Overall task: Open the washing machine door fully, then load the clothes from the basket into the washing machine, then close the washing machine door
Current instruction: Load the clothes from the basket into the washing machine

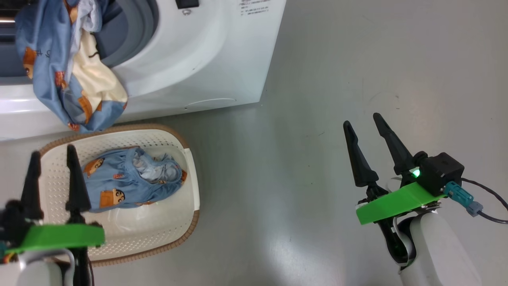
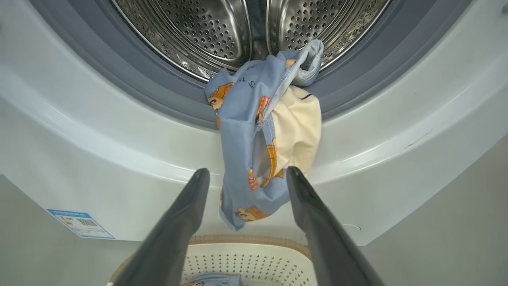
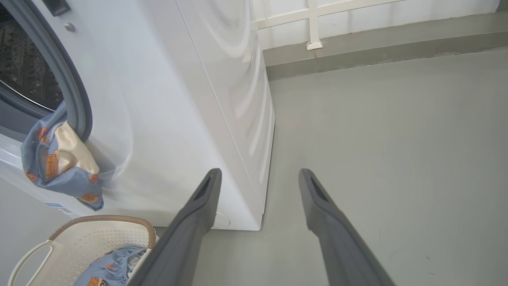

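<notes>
Grey floor ran under everything, bare and smooth out to its far edge by the wall.

At the left, the left pincer hovered over the basket's near-left rim, fingers apart and holding nothing. In its wrist view those fingers framed the hanging garment, one of the clothes. It was caught by its top on the grey seal at the mouth of the steel drum, with most of it drooping outside, down the white front of the washing machine. The basket sat on the floor just before the machine's lower front edge, directly under that drooping cloth. A second garment lay bunched in the basket's far half. Well off to the right, the right pincer hung over open floor, also spread and empty.

Loading looked about half done, with neither garment properly inside. The sensible move would be to close the left pincer on the thick lower bunch of the draped piece rather than on a thin edge. It should then be lifted clear over the seal lip and let go deep in the drum, so it could not slide back out. No cloth should be left lying across the seal, or the door would likely trap it.
</notes>
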Robot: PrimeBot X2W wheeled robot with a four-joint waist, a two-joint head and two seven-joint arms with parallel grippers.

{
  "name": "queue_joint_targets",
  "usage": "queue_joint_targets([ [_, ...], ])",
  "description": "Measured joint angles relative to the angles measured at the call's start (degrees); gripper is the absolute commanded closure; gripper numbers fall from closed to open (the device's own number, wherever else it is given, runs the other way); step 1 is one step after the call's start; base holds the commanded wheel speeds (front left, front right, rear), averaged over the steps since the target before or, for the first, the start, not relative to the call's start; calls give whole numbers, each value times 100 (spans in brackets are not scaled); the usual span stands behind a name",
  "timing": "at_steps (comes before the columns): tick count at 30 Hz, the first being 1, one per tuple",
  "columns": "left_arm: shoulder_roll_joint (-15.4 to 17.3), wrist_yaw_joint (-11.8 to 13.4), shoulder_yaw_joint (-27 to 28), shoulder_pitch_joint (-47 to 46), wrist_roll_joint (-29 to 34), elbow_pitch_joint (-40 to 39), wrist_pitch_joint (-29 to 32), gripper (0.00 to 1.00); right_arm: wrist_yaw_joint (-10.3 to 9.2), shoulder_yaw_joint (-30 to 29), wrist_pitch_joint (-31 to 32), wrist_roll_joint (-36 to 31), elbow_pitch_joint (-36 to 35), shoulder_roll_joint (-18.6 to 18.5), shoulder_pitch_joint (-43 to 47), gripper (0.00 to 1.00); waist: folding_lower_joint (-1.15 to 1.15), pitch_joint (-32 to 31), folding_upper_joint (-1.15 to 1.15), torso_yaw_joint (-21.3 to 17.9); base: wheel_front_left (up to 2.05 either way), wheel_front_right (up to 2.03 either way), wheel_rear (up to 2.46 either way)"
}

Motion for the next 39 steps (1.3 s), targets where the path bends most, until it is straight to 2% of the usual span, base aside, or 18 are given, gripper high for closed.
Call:
queue_joint_targets([
  [13,-136,58,153,736,109,-367,1,0,0,-19,0,-7,-3,-1,0,0,0,-29,0,28,0,0,0],
  [21,-167,57,77,738,89,-332,0,0,0,-37,0,-4,-13,0,0,0,0,3,0,10,0,0,0],
  [33,-162,-8,-297,-312,-203,770,1,0,0,-78,0,20,-56,0,-1,0,0,131,0,-57,0,0,0],
  [39,-20,-10,-290,-935,-337,1392,0,0,0,-59,0,46,-79,0,-2,0,0,226,0,-117,0,0,0],
])
